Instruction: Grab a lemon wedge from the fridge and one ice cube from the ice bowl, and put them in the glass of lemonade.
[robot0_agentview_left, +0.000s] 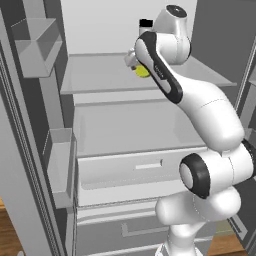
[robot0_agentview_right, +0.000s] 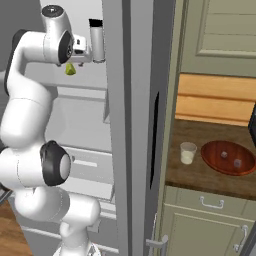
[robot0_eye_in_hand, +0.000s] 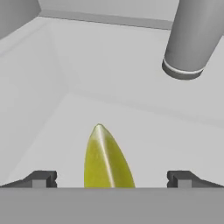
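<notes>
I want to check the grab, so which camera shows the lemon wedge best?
The hand view: the lemon wedge stands large and centred between the open gripper's fingertips. The left base view shows just a yellow sliver behind the arm; the right base view shows a tiny wedge under the hand.

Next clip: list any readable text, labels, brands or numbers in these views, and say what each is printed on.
None: no readable text in any view.
The fridge, the grey cylindrical container, the glass of lemonade, the ice bowl and the lemon wedge all have plain, unmarked surfaces.
</notes>
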